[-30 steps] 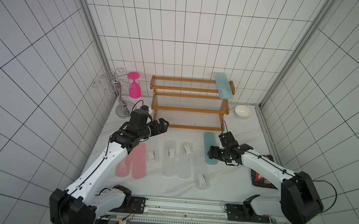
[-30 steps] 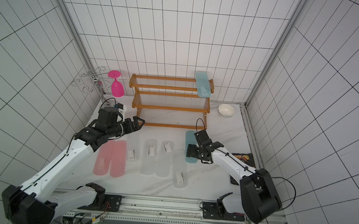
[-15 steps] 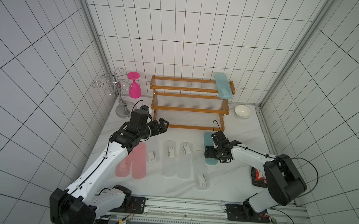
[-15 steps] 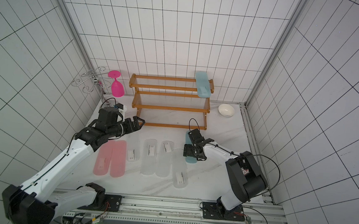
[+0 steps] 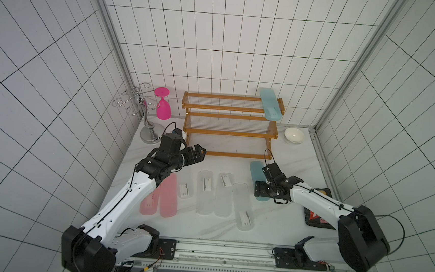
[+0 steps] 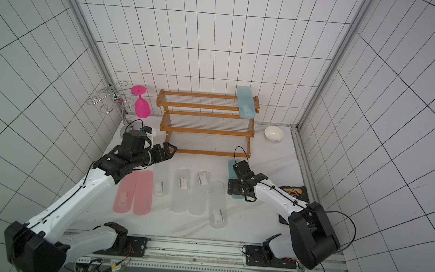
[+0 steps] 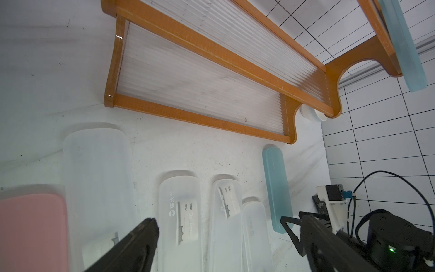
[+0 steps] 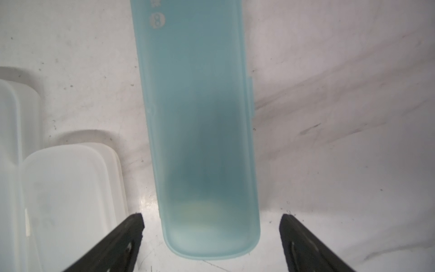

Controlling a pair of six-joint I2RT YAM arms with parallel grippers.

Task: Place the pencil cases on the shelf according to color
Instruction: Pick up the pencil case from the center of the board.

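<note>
On the white table (image 5: 292, 153), 1 light blue pencil case (image 8: 200, 141) is straddled at its end by the right end effector (image 8: 211, 219), jaws spread wide, untouching. If closed this near the end, the case could be tipped or dropped, and the frosted case (image 8: 70, 188) alongside could be nudged. The left end effector (image 5: 199, 152) is open, empty, near the shelf (image 5: 230, 133).

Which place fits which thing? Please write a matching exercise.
Things:
1. light blue plastic pencil case, white label
2. two pink translucent pencil cases
3. small white round bowl
4. magenta stemmed goblet
Places:
A. upside down on the silver wire stand
B. side by side on the white table
C. top tier of the orange-brown wooden shelf
D. table, beside the shelf
Pairs: 1-C, 2-B, 3-D, 4-A
</note>
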